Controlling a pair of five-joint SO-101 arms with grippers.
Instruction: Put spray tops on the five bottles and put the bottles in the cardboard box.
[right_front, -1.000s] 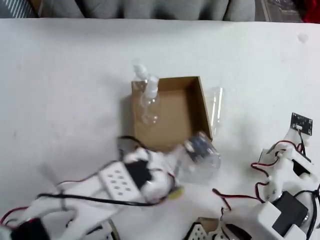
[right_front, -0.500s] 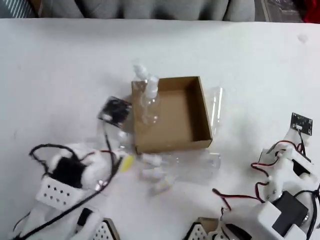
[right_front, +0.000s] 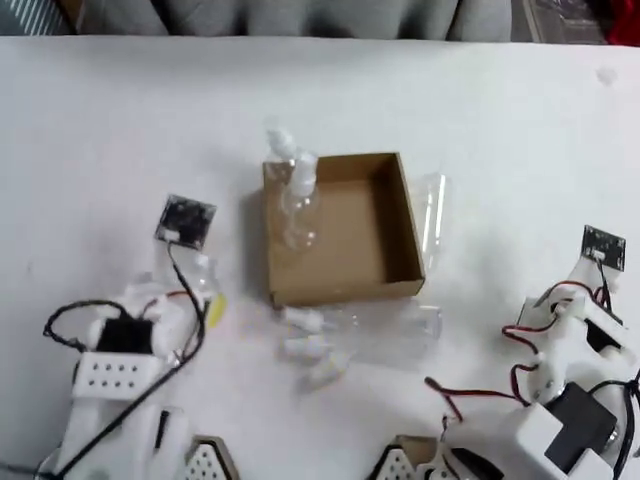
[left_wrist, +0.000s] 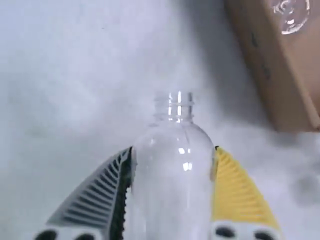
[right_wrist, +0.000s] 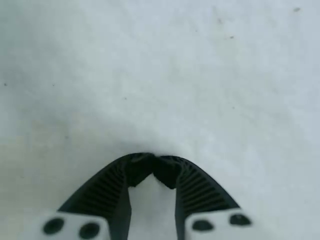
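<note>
My left gripper (left_wrist: 172, 160) is shut on a clear bottle (left_wrist: 172, 165) with a bare neck and no spray top. It holds the bottle (right_front: 197, 282) left of the cardboard box (right_front: 385, 225), above the table. One bottle with a spray top (right_front: 298, 205) stands in the box by its left wall. Another spray-topped bottle (right_front: 280, 140) stands in the box's back left corner. A clear bottle (right_front: 432, 215) lies by the box's right wall, and one more (right_front: 395, 330) lies in front of it beside loose spray tops (right_front: 310, 345). My right gripper (right_wrist: 152, 167) is shut and empty over bare table.
The right arm (right_front: 565, 345) sits at the front right corner with red and black wires around it. The box corner (left_wrist: 272, 65) shows beside the held bottle. The white table (right_front: 120, 130) is bare at the far left and far right.
The left arm has swung from the front of the box to the left side of the table, carrying the bottle. The right arm has not moved.
</note>
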